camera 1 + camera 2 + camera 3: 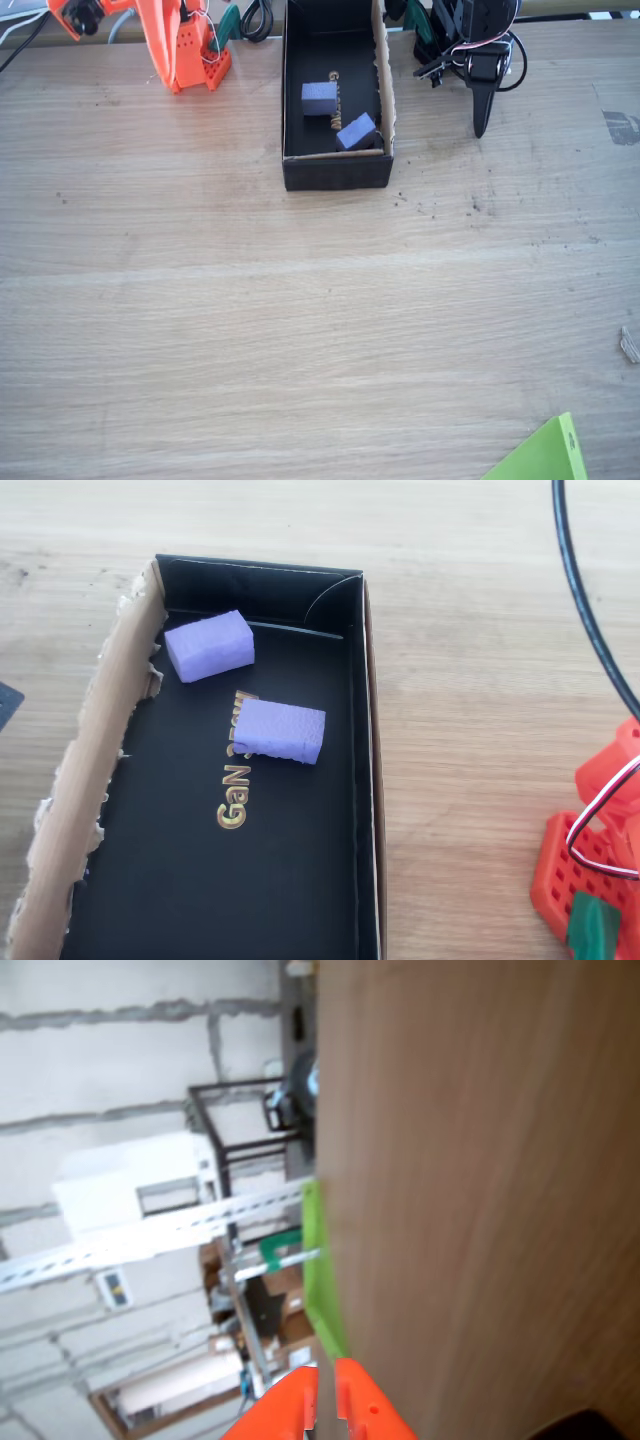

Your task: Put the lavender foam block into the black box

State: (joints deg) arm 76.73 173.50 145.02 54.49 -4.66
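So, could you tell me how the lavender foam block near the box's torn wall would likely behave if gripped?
The lavender foam block looks like textured foam, so it is probably light and squashy. Its flat faces suggest it would slide, not roll, across the black box floor.

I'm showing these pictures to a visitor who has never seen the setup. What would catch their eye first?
Most likely the rectangular black cardboard box with a torn brown wall at the table's far edge, with two small lavender foam blocks inside, one near a corner, the other partly covering the gold lettering. Next, the bright orange robot arm left of the box in the fixed view; its jaws look nearly closed and empty in the wrist view.
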